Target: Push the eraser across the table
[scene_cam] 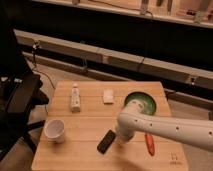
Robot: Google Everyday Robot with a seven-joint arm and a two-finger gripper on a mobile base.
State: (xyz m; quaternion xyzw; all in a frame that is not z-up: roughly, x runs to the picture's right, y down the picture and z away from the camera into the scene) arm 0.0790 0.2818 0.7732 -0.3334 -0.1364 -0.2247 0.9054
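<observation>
1. 1 camera view looks down from above, near the worktop (85, 155) front edge, facing the far wall.
2. It sits fairly close; the hand (120, 136) is low-centre, over the worktop.

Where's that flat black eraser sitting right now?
The eraser lies near the table's front edge, between the white cup on its left and the robot's hand close on its right.

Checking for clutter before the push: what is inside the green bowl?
The green bowl shows a pale patch inside; what it is I cannot tell. The arm covers its near rim. The gripper is down beside the eraser on the table.
</observation>
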